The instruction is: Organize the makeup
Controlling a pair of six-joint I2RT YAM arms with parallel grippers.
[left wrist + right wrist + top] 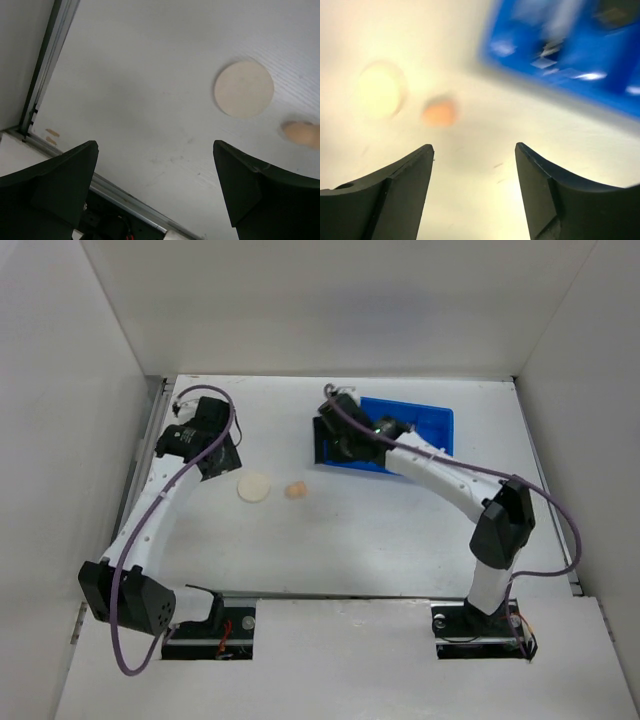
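Note:
A cream round puff (254, 487) lies flat on the white table, with a peach egg sponge (295, 490) just to its right. The puff (244, 89) and the sponge (301, 133) show in the left wrist view; both also show blurred in the right wrist view, puff (379, 89) and sponge (439, 112). My left gripper (222, 457) is open and empty, above the table left of the puff. My right gripper (328, 447) is open and empty at the left edge of the blue tray (430, 420). The tray's contents are blurred or hidden by the arm.
White walls enclose the table on three sides. A metal rail (45, 70) runs along the table's left edge. The blue tray (560, 45) sits at the back right, partly under my right arm.

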